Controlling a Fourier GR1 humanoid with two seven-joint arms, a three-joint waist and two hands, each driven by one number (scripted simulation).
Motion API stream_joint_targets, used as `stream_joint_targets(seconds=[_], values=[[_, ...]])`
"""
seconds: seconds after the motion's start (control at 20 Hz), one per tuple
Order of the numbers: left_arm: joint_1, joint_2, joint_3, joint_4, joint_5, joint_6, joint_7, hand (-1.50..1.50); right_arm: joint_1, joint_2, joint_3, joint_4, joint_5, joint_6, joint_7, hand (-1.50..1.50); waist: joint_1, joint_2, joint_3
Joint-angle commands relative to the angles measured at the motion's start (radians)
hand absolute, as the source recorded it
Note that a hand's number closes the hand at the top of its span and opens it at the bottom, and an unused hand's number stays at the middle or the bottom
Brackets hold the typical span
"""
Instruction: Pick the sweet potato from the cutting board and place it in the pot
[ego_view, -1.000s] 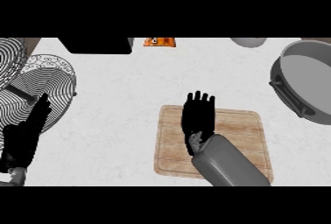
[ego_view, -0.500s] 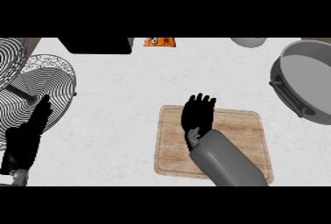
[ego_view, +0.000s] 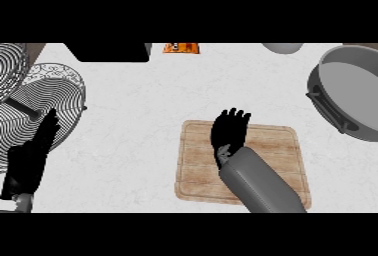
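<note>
A wooden cutting board (ego_view: 277, 150) lies at the middle of the counter. My right hand (ego_view: 230, 131) hovers over its upper left part, palm down, fingers fairly straight and pointing away from me. No sweet potato shows on the board; the hand and forearm cover whatever lies beneath them. The grey pot (ego_view: 354, 92) stands at the right edge, well apart from the board, and the part of its inside that shows looks bare. At the lower left my left hand (ego_view: 33, 155) rests open with its fingers up.
A striped plate (ego_view: 52, 92) and a second striped dish (ego_view: 11, 65) sit at the left, just above my left hand. A black object (ego_view: 107, 51), an orange item (ego_view: 181, 48) and a grey bowl (ego_view: 282, 47) line the far edge.
My right hand has slid slightly toward me and to the right over the board, and its fingers look closer together. The left hand has not moved.
</note>
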Motion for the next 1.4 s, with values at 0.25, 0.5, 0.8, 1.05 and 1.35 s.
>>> stream_joint_targets(seconds=[0.25,0.5,0.8,1.05,1.35], values=[[-0.027,-0.046,0.042,0.039,-0.027,-0.048,-0.009,0.00,-0.005,0.014,-0.002,0.107,0.016,-0.070,0.064,-1.50,-0.001,0.001,0.000],[0.007,-0.038,0.068,-0.026,-0.049,-0.068,0.042,0.00,-0.042,0.014,0.079,0.159,-0.041,-0.062,0.032,1.50,0.009,0.002,0.000],[-0.053,-0.088,0.088,0.063,-0.082,-0.102,0.006,0.00,-0.034,0.014,0.076,0.118,-0.009,-0.043,0.013,1.50,0.000,0.002,0.000],[0.041,-0.090,0.064,-0.077,-0.096,-0.072,0.051,0.00,-0.067,-0.090,-0.211,0.169,-0.072,-0.215,-0.169,1.50,0.006,0.006,0.002],[-0.016,-0.101,0.060,-0.021,-0.115,-0.073,0.028,0.00,-0.196,-0.209,-0.499,0.318,-0.232,-0.327,-0.357,1.50,0.023,0.022,0.002]])
